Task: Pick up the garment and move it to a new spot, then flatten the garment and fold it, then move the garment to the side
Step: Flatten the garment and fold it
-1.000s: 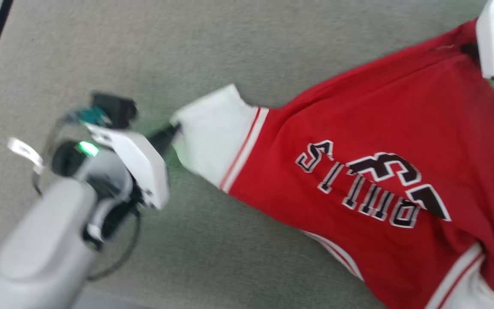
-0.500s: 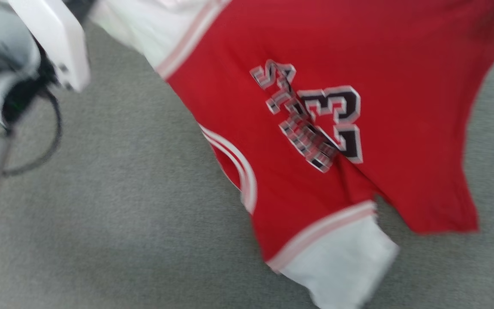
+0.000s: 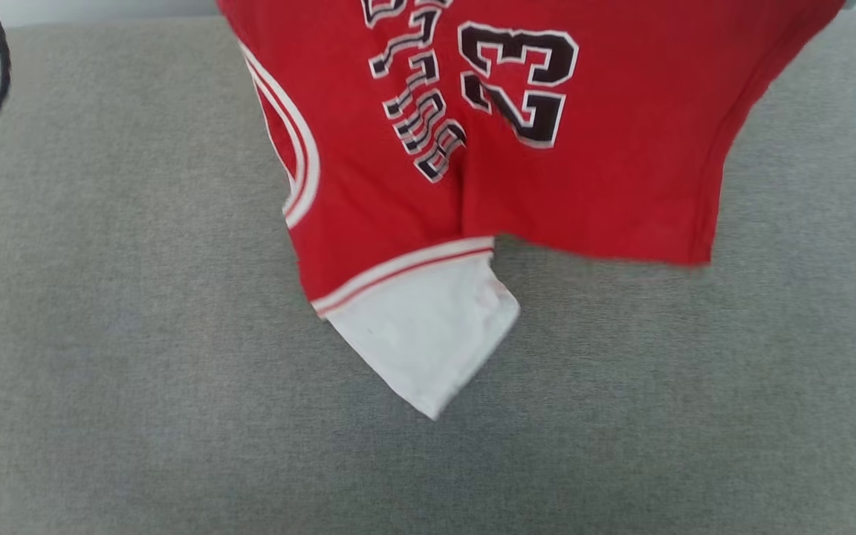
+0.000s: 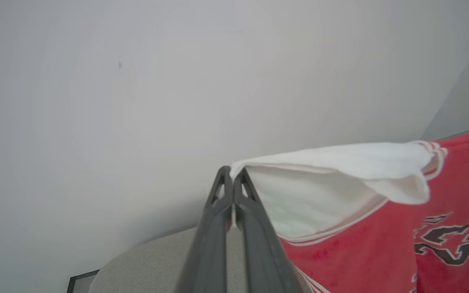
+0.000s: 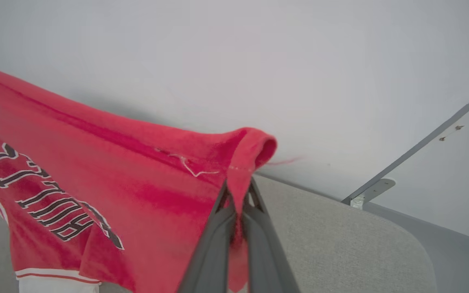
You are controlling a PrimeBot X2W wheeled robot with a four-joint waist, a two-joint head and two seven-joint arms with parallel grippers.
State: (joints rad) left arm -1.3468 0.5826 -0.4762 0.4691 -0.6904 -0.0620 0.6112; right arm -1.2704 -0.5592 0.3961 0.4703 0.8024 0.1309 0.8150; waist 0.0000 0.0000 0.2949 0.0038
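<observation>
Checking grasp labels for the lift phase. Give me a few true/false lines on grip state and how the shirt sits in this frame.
1. The left gripper has its jaws shut on a white sleeve of the garment. True.
2. The garment lies spread flat on the grey surface. False: it hangs from the two grippers, with the other white sleeve lowest.
3. The right gripper has its jaws pinching red fabric at an edge of the garment. True.
4. The "23" lettering is covered in the head view. False: it is plainly readable there on the red front.
</observation>
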